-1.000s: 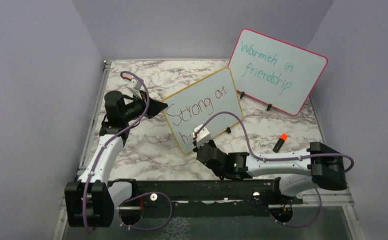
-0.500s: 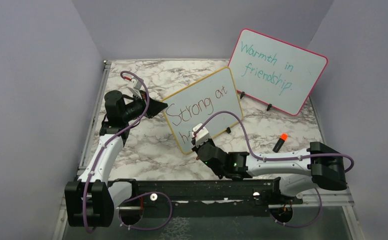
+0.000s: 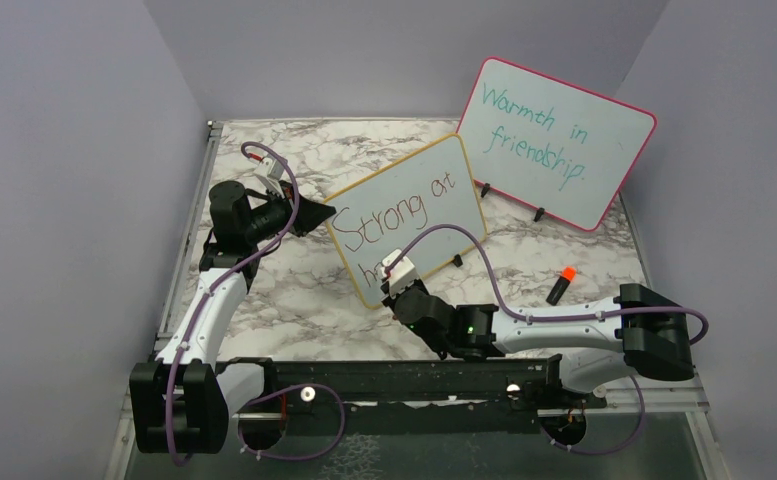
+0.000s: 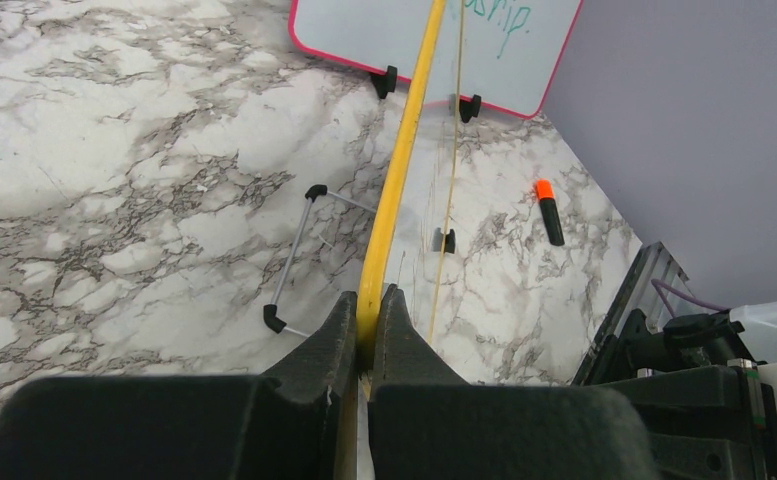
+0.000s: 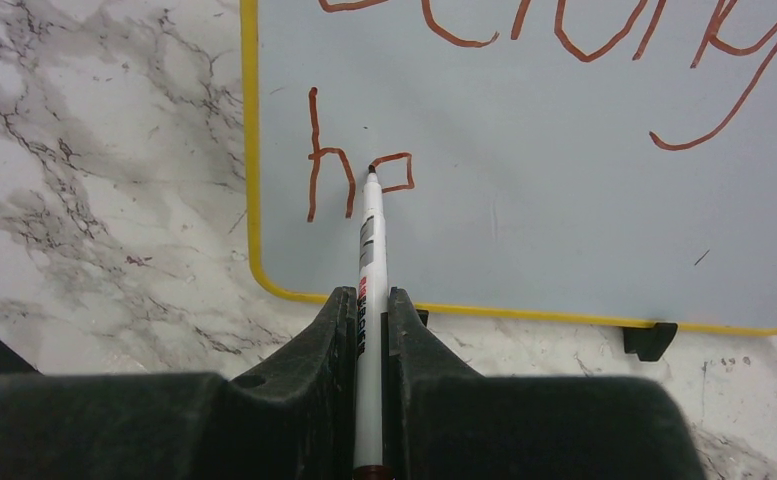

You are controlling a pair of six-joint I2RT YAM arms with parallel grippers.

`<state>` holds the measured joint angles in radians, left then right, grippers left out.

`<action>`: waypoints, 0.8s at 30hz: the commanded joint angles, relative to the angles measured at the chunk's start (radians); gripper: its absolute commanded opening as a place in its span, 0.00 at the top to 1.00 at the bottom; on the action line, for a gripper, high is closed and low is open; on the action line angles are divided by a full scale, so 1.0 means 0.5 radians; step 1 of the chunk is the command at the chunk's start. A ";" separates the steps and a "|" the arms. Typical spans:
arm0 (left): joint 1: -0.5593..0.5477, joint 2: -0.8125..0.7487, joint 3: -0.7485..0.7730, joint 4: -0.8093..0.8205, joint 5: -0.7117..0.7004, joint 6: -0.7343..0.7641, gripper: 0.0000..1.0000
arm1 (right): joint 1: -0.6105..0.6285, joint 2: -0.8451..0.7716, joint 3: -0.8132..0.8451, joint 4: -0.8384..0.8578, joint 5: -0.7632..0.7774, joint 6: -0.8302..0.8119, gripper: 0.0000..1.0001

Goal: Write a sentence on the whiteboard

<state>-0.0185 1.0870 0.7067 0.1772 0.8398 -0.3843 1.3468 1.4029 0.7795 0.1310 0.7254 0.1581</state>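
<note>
The right gripper (image 3: 390,288), clamped on the marker (image 5: 369,250), now sits slightly further left along the whiteboard (image 3: 434,185) than a second ago. From above it hides more of the second line. The sentence (image 3: 378,216) has grown. The short dash after the "h" is now a small boxy loop, with the marker tip at its upper left corner.

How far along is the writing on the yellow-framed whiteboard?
Done: "Strong at" of the sentence fills the top line of the whiteboard. In hand: the right tool grips the marker, its tip on an unfinished letter after "h" below, while the left tool clamps the board's edge. Left: the rest of the sentence.
</note>
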 commanded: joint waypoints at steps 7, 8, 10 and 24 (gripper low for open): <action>0.019 0.033 0.011 -0.121 -0.179 0.155 1.00 | -0.009 0.036 0.025 -0.164 -0.067 0.098 0.99; 0.019 0.035 0.010 -0.121 -0.179 0.155 1.00 | -0.009 0.033 0.018 -0.169 -0.062 0.105 0.99; 0.019 0.036 0.012 -0.121 -0.179 0.155 1.00 | -0.009 0.026 0.008 -0.177 -0.059 0.112 0.99; 0.019 0.038 0.007 -0.124 -0.177 0.155 1.00 | -0.009 0.017 -0.023 -0.239 0.041 0.141 0.99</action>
<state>-0.0170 1.0885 0.7067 0.1768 0.8398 -0.3836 1.3472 1.4025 0.7803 0.0570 0.7132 0.2111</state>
